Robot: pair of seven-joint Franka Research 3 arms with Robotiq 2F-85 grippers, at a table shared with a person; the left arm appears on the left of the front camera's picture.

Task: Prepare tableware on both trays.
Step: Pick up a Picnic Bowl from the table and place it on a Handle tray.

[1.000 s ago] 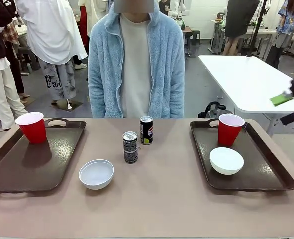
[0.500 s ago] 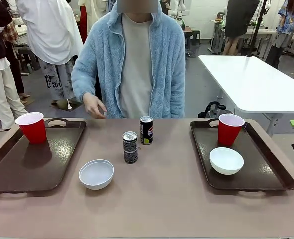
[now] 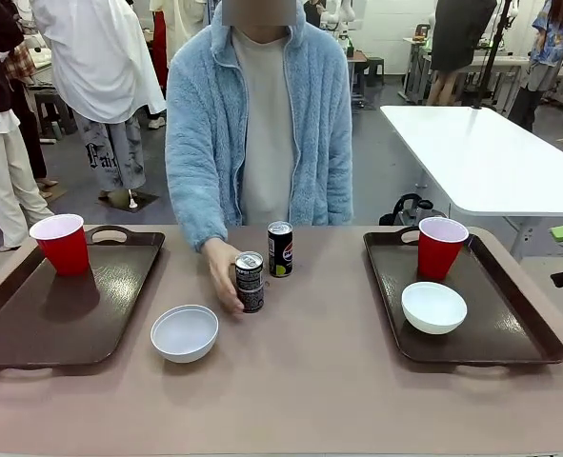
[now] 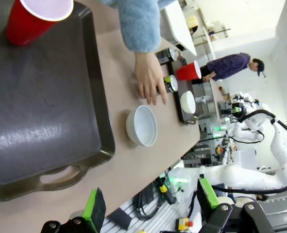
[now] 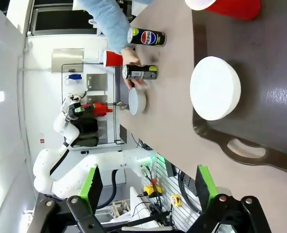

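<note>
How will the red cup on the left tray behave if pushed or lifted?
The red cup looks empty and thin-walled, so probably light and easy to squash. It stands tall on a narrower base, so a push near the rim may tip it. The glossy tray might let it slide.

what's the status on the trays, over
Left fingers and right fingers open, empty. Person's hand on nearer can. One bowl off the left tray.

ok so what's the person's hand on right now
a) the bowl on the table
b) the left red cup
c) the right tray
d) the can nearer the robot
d: the person's hand is wrapped around the nearer can in the middle of the table.
</note>
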